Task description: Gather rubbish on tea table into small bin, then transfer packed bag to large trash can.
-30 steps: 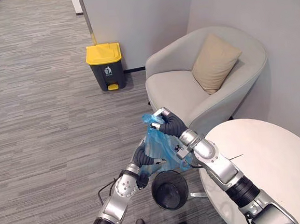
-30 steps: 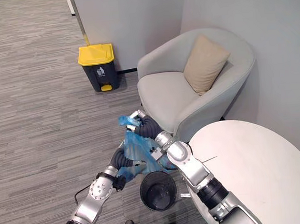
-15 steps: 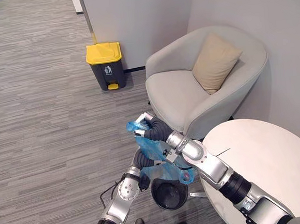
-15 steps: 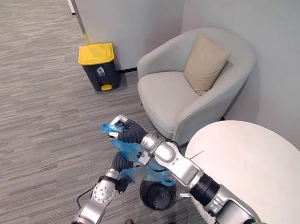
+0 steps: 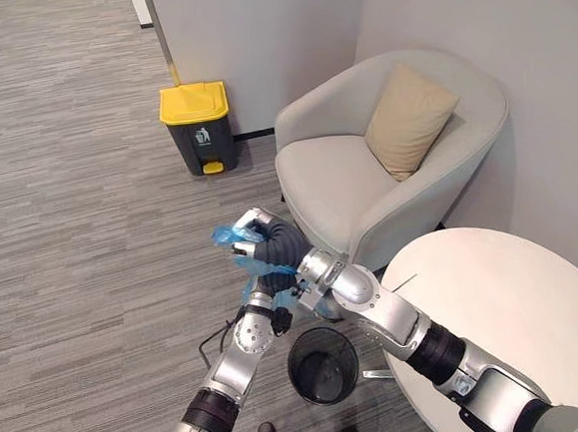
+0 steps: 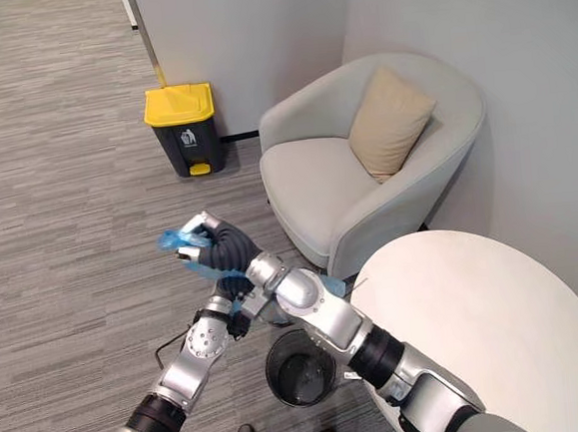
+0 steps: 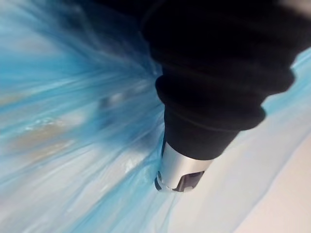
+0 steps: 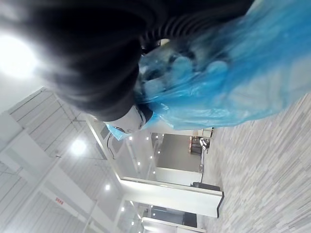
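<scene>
**Bag held up beside bin**

Right hand (image 5: 266, 234) is clenched round the neck of the blue bag (image 5: 257, 268), which hangs below it, clear of the floor and up-left of the bin (image 5: 293, 360). Left hand (image 5: 266, 314) sits against the bag's lower part; its grip cannot be told. The can (image 5: 201, 143), well apart, bears a white pictogram.

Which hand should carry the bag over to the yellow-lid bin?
Right, probably. The right hand is curled round the gathered top of the blue bag, holding it up clear of the small bin. The left hand sits lower, behind the bag.
</scene>
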Tool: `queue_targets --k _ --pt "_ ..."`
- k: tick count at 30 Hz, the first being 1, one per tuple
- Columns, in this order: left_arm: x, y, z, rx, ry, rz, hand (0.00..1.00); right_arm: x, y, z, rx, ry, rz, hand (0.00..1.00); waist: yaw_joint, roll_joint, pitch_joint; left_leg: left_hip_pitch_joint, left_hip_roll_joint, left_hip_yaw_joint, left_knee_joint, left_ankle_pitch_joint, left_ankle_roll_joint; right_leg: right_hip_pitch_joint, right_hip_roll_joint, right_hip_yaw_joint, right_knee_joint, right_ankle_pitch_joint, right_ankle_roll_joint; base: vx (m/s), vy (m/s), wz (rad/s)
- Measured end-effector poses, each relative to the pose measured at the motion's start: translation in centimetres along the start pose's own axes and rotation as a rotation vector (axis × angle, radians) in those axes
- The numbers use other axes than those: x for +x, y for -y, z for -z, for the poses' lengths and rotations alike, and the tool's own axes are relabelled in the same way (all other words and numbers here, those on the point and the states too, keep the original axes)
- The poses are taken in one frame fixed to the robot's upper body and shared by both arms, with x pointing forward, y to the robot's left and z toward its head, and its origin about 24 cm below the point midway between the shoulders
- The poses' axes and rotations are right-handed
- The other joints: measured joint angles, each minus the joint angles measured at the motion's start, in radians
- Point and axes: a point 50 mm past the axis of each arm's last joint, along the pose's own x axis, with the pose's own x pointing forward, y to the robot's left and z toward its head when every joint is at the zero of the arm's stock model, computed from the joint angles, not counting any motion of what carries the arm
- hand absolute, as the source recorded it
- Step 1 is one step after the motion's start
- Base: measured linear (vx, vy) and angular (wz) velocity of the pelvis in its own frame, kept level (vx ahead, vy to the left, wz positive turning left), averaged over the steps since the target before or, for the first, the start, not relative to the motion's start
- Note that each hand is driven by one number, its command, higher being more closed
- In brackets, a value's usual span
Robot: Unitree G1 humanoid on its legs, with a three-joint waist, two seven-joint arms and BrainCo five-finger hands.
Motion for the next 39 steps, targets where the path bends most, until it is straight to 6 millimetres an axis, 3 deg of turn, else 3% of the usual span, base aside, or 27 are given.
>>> queue_targets --k 12,13,20,26,34,39 --pt "-0.1 -0.1 0.3 -0.062 -0.030 -0.012 1.00 0.1 0.0 -0.1 0.009 0.007 -0.001 1.00 -0.003 0.006 0.000 0.000 -0.001 0.000 0.000 0.000 0.000 0.000 -0.001 0.000 0.000 0.000 0.000 0.00 0.000 0.00" --pt "-0.2 -0.2 0.4 -0.066 -0.036 -0.016 1.00 0.0 0.0 0.0 0.006 0.006 0.002 0.00 -0.003 0.008 0.000 0.000 -0.001 -0.001 0.000 0.000 0.000 0.000 -0.001 0.000 0.000 0.000 0.000 0.00 0.000 0.00" --pt "-0.4 -0.5 0.5 -0.115 -0.049 -0.053 1.00 -1.3 0.3 -0.9 -0.073 0.062 0.040 0.00 -0.004 0.010 0.000 0.001 -0.002 -0.001 -0.001 0.000 0.000 0.001 -0.002 -0.001 0.001 0.000 0.000 0.00 0.000 0.00" --pt "-1.2 -2.0 1.0 -0.205 -0.073 -0.170 1.00 -2.3 1.4 -1.4 -0.248 0.095 0.108 0.00 -0.013 0.012 -0.001 0.005 -0.005 0.001 -0.003 0.001 0.001 0.002 -0.005 -0.002 0.002 -0.001 0.001 0.00 0.000 0.00" --pt "-2.5 -4.2 2.0 -0.218 -0.103 -0.280 1.00 -5.1 4.4 -0.8 -0.527 0.000 0.155 0.00 -0.027 0.013 -0.002 0.008 -0.007 0.000 -0.003 0.001 0.001 0.005 -0.007 -0.005 0.002 -0.001 0.001 0.00 0.000 0.00" --pt "-3.2 -6.0 2.1 -0.218 -0.098 -0.359 1.00 -7.3 6.1 -1.8 -0.783 -0.028 0.141 0.00 -0.027 0.016 -0.002 0.008 -0.007 0.000 -0.003 0.001 0.001 0.005 -0.007 -0.004 0.002 -0.001 0.001 0.00 0.000 0.00"
